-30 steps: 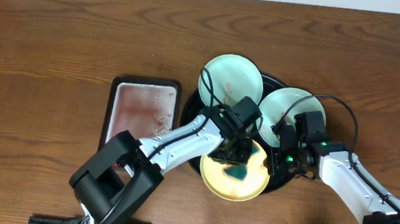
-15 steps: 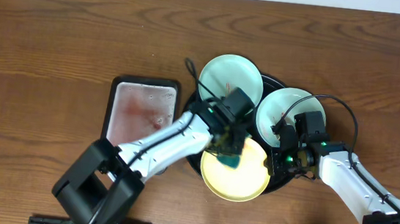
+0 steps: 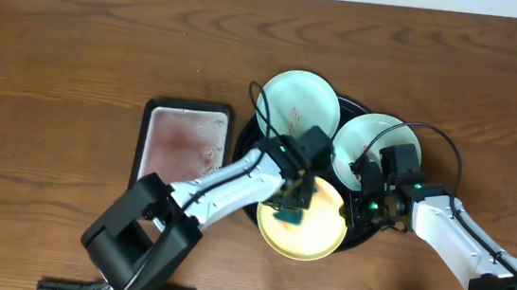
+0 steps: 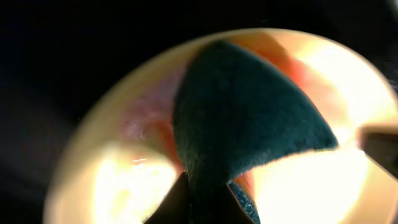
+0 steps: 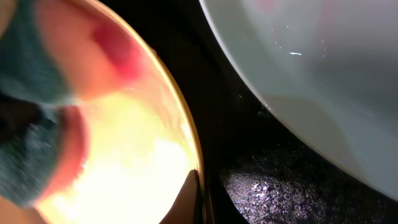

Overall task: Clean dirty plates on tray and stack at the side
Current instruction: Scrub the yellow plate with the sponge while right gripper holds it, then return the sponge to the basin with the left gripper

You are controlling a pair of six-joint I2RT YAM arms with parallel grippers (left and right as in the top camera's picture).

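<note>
A pale yellow plate lies at the front of the round black tray; it carries red smears in the left wrist view. My left gripper is shut on a dark teal sponge and presses it on the yellow plate; the sponge fills the left wrist view, pinched between the fingers. My right gripper is shut on the yellow plate's right rim. Two mint-blue plates sit at the back of the tray, the left one with thin red marks.
A small rectangular sponge tray with a pinkish wet lining stands left of the black tray on the wooden table. In the right wrist view a mint plate hangs close above the black tray's floor.
My left gripper has moved the sponge across the yellow plate, from its middle up towards the back edge, then down to the left. The right gripper has stayed on the rim.
</note>
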